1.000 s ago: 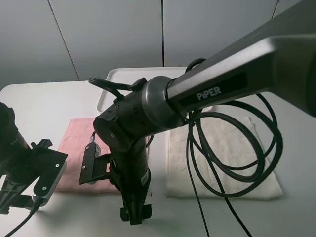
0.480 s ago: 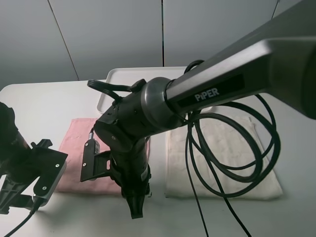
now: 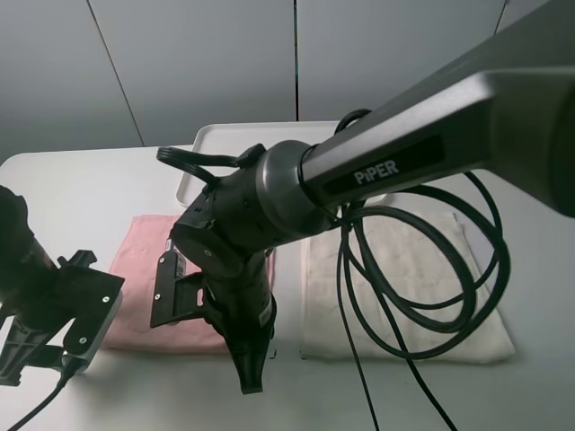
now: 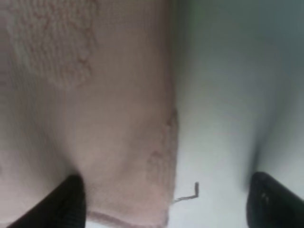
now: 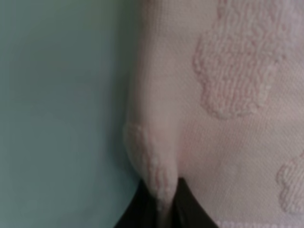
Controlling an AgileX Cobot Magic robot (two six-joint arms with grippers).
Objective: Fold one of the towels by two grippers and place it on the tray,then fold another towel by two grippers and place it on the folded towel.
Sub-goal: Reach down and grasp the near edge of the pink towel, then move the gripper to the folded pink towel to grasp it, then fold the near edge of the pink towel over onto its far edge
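Note:
The pale pink towel [image 3: 139,256] lies flat on the white table at the left, and the cream-white towel [image 3: 418,269] lies to its right. Behind them sits the white tray [image 3: 220,144]. My right gripper [image 3: 250,375] reaches across the middle to the pink towel's near right corner. In the right wrist view the right gripper [image 5: 159,209] is shut on a pinched ridge of the pink towel [image 5: 228,95]. My left gripper [image 4: 166,204] is open over the near left corner of the pink towel [image 4: 95,118], one finger [image 4: 71,202] on the cloth, the other finger [image 4: 273,199] over bare table.
The right arm [image 3: 404,153] and its looping black cables [image 3: 485,269] hang over the cream towel and hide part of the tray. The left arm's wrist block [image 3: 76,310] sits at the table's near left. A small dark L-shaped mark is on the table by the towel's corner.
The right gripper's fingers have come together from spread to shut, pinching the pink towel's edge. The left arm has barely moved.

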